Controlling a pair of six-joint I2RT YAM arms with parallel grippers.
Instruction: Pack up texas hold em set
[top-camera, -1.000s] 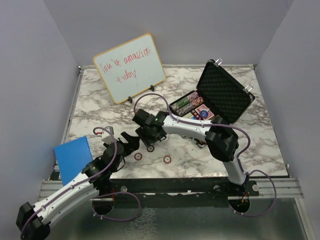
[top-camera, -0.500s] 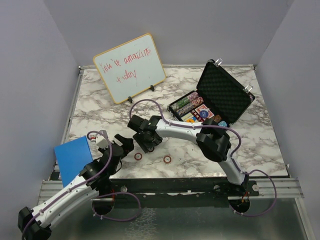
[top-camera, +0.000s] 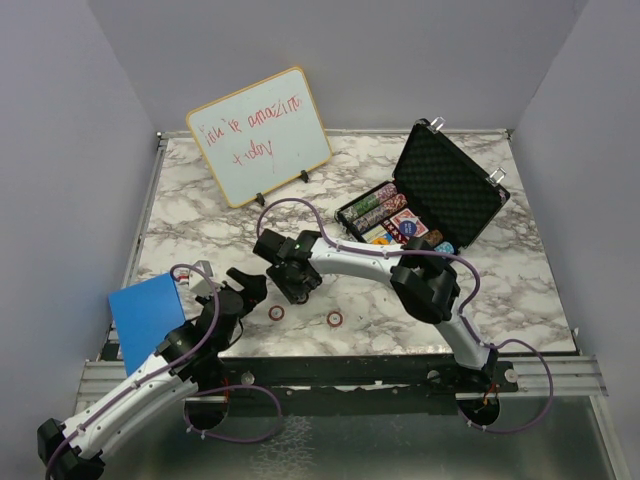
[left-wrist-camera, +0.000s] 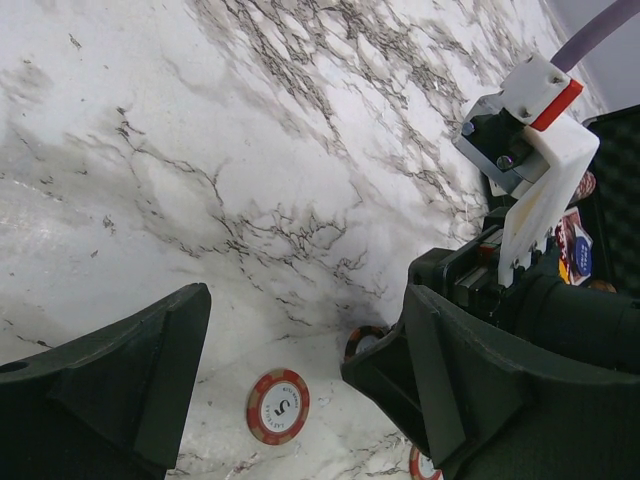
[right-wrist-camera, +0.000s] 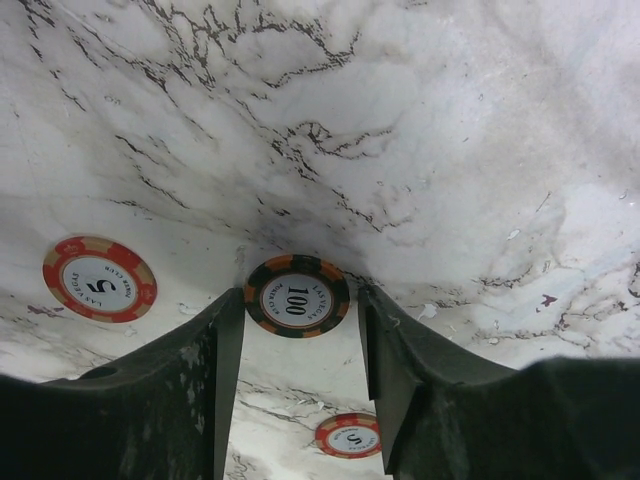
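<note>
The right end effector (top-camera: 292, 287) is reaching down to the marble tabletop (top-camera: 200, 215) left of centre. Its jaws are standing partly open and straddling a black-and-orange 100 chip (right-wrist-camera: 297, 296) that is lying flat. In the right wrist view one finger (right-wrist-camera: 205, 370) is meeting the chip's rim while a sliver of marble is showing on the other side, so it is bracketing the chip rather than clamping it. A red 5 chip (right-wrist-camera: 99, 278) is lying just beside it, and a second red chip (right-wrist-camera: 350, 436) is lying a little further off.

The left end effector (left-wrist-camera: 305, 335) is hovering close by with its jaws spread wide and nothing between them, looking down at the red 5 chip.

The black briefcase (top-camera: 455, 185) is sitting open at the far right, well apart from the loose chips, with rows of chips (top-camera: 372, 207) and card decks (top-camera: 405, 225) resting in its tray. A whiteboard (top-camera: 260, 135) is standing at the far left.
</note>
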